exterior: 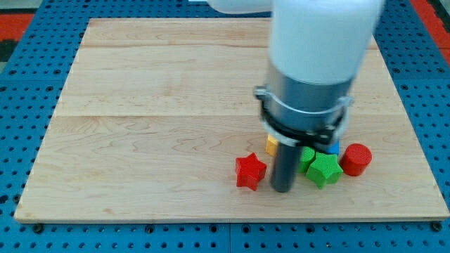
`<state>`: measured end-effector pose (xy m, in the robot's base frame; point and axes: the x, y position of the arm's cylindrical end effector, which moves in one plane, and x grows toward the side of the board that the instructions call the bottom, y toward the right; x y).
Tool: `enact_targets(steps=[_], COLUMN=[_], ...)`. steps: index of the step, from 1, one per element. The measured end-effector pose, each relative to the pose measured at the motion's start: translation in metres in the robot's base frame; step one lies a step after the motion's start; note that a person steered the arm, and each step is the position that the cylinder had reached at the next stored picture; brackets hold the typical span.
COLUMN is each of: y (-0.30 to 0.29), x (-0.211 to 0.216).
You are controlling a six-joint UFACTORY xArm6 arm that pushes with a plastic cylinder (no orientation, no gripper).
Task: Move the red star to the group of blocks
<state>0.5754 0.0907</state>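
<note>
The red star (pixel 250 171) lies on the wooden board (pixel 155 105) near the view's bottom, a little right of centre. My tip (pixel 282 188) stands just to the star's right, between it and the group of blocks. The group holds a green block (pixel 324 170), a second green block (pixel 307 157) partly behind the rod, a red cylinder (pixel 356 159) at the right, a yellow block (pixel 271 145) and a blue block (pixel 333 148), both mostly hidden under the arm.
The arm's large white and grey body (pixel 313 63) fills the view's upper right and hides part of the board. A blue pegboard surface (pixel 21 140) surrounds the board.
</note>
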Motion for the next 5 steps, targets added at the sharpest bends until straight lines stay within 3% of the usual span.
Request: enact_targets(steps=[1,2,5], y=[-0.071,-0.137,-0.006], x=[0.029,0.028,-0.039])
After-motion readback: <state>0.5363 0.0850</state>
